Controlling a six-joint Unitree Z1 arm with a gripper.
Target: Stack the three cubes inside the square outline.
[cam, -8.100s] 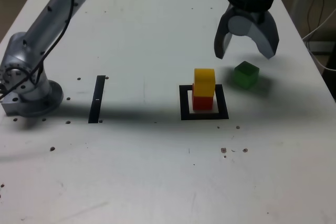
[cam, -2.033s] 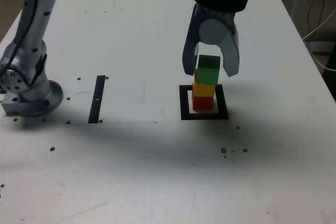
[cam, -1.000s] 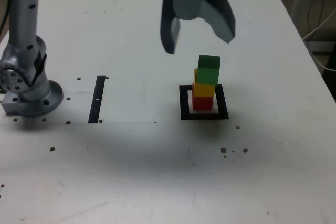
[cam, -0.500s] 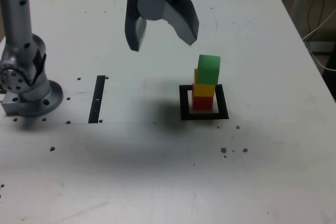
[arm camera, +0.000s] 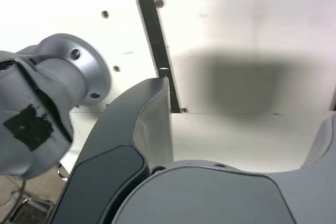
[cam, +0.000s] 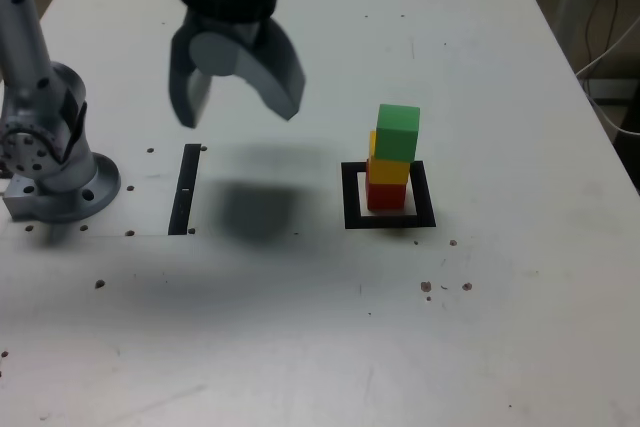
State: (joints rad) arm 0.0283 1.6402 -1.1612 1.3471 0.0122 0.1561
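Observation:
Three cubes stand as one tower inside the square outline (cam: 350,197): the red cube (cam: 385,194) at the base, the yellow cube (cam: 388,169) on it, the green cube (cam: 398,132) on top, sitting slightly skewed. My gripper (cam: 238,110) hangs open and empty above the table, well off to the exterior view's left of the tower, over the space between the black strip and the outline. In the wrist view the gripper (arm camera: 247,108) shows its spread fingers (arm camera: 149,114) over bare table; the cubes are out of that view.
A narrow black strip (cam: 185,188) lies on the table under and left of the gripper, also seen as the strip (arm camera: 157,45) in the wrist view. The arm's grey base (cam: 50,162) stands at the exterior view's left edge. Cables hang off the table's right side.
The green cube went from the table onto the yellow cube. The gripper let go, rose, and in the last second moved steadily to the exterior view's left, away from the tower.

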